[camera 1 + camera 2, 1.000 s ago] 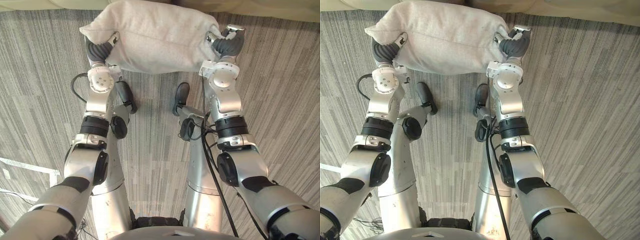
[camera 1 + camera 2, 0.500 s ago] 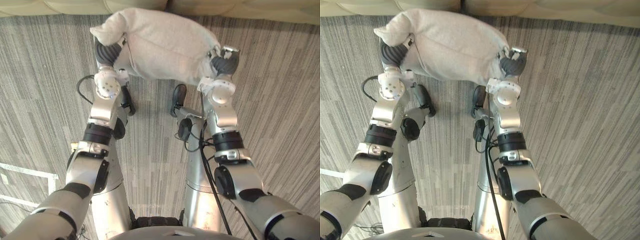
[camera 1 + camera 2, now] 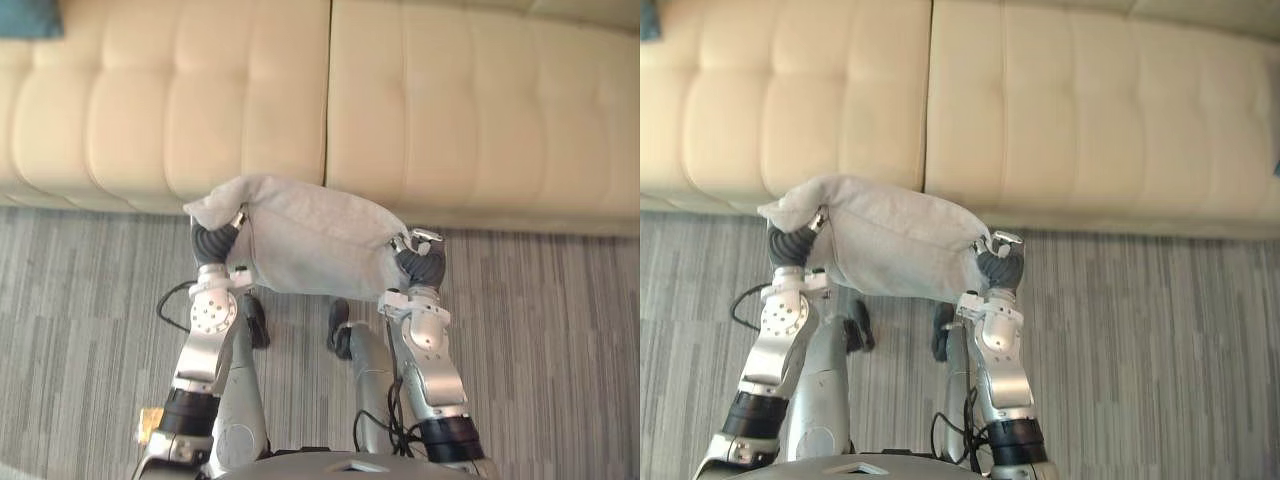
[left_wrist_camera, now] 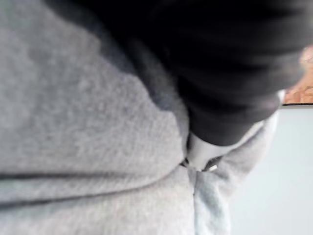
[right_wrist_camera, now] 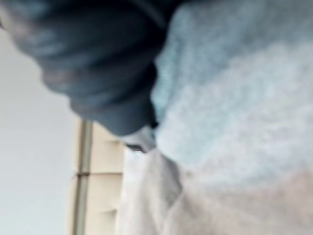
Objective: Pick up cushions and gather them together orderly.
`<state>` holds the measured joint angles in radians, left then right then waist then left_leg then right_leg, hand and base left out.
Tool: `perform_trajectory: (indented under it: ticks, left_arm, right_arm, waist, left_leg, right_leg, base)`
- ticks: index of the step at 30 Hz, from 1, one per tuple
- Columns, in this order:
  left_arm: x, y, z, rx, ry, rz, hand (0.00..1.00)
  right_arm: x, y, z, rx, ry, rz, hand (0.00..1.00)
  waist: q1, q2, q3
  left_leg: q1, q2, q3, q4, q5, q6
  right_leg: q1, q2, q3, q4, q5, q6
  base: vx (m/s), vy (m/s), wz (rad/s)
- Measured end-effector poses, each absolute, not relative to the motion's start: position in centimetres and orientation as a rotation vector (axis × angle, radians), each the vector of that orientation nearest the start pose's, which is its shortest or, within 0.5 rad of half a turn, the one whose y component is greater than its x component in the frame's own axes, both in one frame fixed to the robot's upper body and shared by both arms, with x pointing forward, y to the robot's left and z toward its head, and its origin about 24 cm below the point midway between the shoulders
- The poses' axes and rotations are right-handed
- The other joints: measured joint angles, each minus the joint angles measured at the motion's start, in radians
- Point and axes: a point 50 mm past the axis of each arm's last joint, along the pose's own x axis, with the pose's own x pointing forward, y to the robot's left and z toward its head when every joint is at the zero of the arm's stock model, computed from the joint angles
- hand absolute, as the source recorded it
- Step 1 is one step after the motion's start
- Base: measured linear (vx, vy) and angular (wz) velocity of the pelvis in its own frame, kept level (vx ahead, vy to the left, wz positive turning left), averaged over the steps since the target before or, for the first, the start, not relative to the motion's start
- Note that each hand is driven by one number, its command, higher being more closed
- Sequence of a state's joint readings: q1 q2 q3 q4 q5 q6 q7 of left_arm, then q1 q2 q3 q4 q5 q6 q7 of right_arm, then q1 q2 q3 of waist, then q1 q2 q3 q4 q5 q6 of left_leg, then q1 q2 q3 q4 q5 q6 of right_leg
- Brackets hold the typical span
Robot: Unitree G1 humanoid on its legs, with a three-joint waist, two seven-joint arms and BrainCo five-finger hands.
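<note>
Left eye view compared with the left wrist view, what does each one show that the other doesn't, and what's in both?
The left eye view adds the cream sofa, the striped carpet and the right hand at the right end of the grey cushion, held up in front of the sofa. The left wrist view adds the cushion's cloth from very close, creased where it presses against the hand's dark cover. Both share the cushion and the left hand at its left end.

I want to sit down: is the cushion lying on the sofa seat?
No, the grey cushion hangs between the left robot hand and right robot hand, before the cream sofa.
</note>
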<state>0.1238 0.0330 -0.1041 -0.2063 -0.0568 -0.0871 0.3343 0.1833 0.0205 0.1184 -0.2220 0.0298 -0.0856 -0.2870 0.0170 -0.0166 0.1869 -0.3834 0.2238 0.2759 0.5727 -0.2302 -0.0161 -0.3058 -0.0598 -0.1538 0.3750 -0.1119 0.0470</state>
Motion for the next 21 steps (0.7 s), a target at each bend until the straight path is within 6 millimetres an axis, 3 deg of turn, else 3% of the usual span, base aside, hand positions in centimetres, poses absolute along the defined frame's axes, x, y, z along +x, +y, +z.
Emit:
perform_trajectory:
  ticks: [8,16,21]
  left_arm:
    - [21.2,15.4,3.6,-0.068,-0.019,0.218,1.0]
    - [20.6,15.7,2.5,-0.051,0.032,0.204,1.0]
    - [20.3,16.0,2.0,-0.045,0.056,0.216,1.0]
  right_arm:
    - [21.5,-14.7,5.4,0.004,-0.102,-0.204,1.0]
    - [21.5,-14.8,2.9,-0.043,0.005,-0.167,1.0]
    - [21.4,-14.7,2.7,-0.059,0.008,-0.147,1.0]
  waist:
    - [-0.019,-0.023,-0.066]
    - [-0.029,-0.028,-0.069]
    - [-0.031,-0.013,-0.066]
  left_leg:
    - [0.129,0.003,0.06,-0.075,-0.006,-0.009]
    - [0.16,-0.006,0.083,-0.074,-0.039,-0.02]
    - [0.158,-0.026,0.052,-0.1,-0.039,-0.022]
  right_leg:
    - [0.146,0.046,0.11,-0.239,0.126,0.012]
    - [0.127,0.043,0.151,-0.219,0.117,0.003]
    - [0.127,0.014,0.081,-0.183,0.101,0.001]
  base:
    - [0.12,0.024,-0.39]
    - [-0.05,0.045,-0.23]
    - [0.01,0.013,0.14]
